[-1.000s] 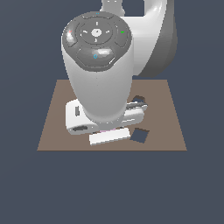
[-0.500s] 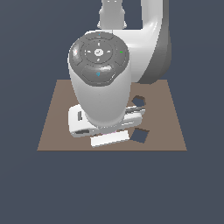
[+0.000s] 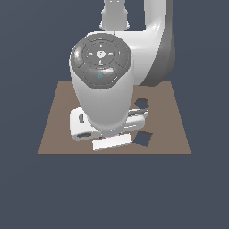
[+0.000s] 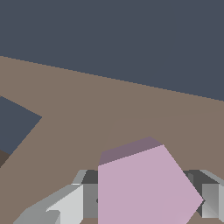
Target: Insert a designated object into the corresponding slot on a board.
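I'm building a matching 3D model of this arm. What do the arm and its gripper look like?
The arm has glossy white, rounded shells, with a dark grey circular cap bearing pale markings and small green and blue dots. The gripper is white-grey and boxy, with angular grey fingers. No cables show.

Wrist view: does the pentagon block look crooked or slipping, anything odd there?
Nothing stands out. The pentagon block sits between the gripper fingers, over the bare board. In the exterior view the pentagon slot and square cutout look undamaged; the arm hides the grasp there.
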`<state>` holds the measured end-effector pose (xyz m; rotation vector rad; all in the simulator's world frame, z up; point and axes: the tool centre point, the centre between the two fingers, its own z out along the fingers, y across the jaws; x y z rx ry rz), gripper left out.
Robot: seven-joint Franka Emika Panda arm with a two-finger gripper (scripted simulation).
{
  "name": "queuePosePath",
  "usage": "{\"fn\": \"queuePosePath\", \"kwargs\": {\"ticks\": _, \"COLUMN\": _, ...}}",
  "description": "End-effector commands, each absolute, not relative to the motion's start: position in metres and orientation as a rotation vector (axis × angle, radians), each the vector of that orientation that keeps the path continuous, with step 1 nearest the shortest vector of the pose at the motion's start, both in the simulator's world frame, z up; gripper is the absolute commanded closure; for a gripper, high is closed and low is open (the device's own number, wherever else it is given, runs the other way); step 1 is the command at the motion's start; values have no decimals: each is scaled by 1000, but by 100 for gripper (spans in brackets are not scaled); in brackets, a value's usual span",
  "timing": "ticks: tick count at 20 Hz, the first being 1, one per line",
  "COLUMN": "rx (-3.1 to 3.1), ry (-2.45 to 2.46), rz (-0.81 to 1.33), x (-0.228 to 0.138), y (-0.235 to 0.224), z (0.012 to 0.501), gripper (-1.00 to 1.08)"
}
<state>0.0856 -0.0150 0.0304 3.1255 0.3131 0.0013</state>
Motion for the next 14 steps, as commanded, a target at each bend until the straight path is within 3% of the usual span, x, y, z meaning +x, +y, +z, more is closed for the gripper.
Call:
{"fn": "queuePosePath", "kwargs": {"ticks": 1, "rx": 3126, "ry": 313, "rz": 1, "x": 86, "y": -15, "z": 30, "gripper": 108}}
{"fn": "queuePosePath", "kwargs": {"ticks": 14, "rx": 3116, "ry": 398, "rz": -1, "x": 87, "y": -10, "z": 33, "gripper": 108}}
